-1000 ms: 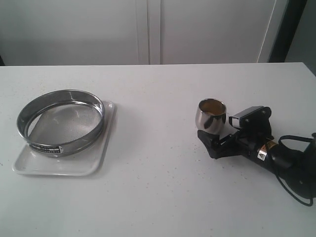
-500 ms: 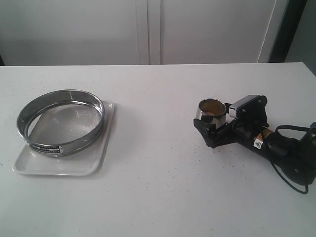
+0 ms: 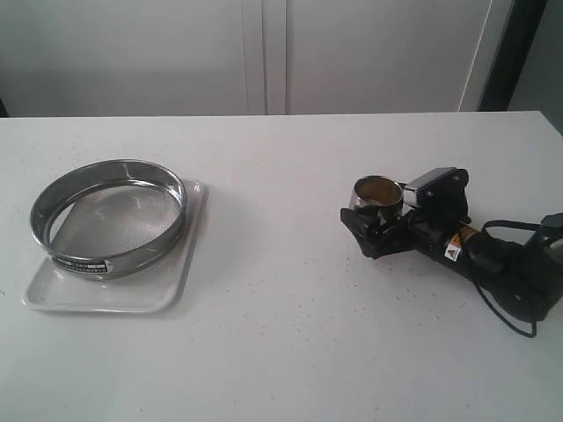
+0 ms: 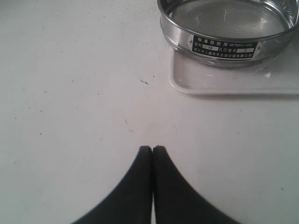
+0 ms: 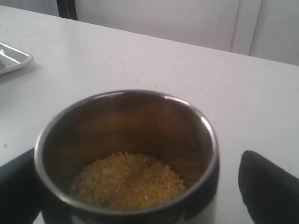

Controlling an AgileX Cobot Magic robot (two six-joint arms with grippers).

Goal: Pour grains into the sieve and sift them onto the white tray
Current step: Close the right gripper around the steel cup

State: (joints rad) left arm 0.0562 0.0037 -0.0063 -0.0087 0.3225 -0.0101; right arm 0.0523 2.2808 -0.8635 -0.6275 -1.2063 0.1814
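The sieve (image 3: 113,218) rests on the white tray (image 3: 114,297) at the table's left; its labelled rim (image 4: 224,45) and the tray (image 4: 224,83) also show in the left wrist view. The grains (image 5: 128,179), yellow and whitish, lie in a small steel cup (image 3: 376,193) at the right. My right gripper (image 3: 368,221) is open low on the table with the cup (image 5: 126,140) between its fingers (image 5: 271,191), and a gap remains on one side. My left gripper (image 4: 153,148) is shut and empty above bare table, short of the sieve; the exterior view does not show it.
The white tabletop (image 3: 281,290) stretches between tray and cup. A white cabinet wall (image 3: 264,53) stands behind the table's far edge. The right arm's cable (image 3: 519,321) trails at the right edge. A corner of the tray (image 5: 11,57) shows in the right wrist view.
My right gripper has slid forward along the table, so the cup now sits deeper between its open fingers. The sieve and tray have not moved.
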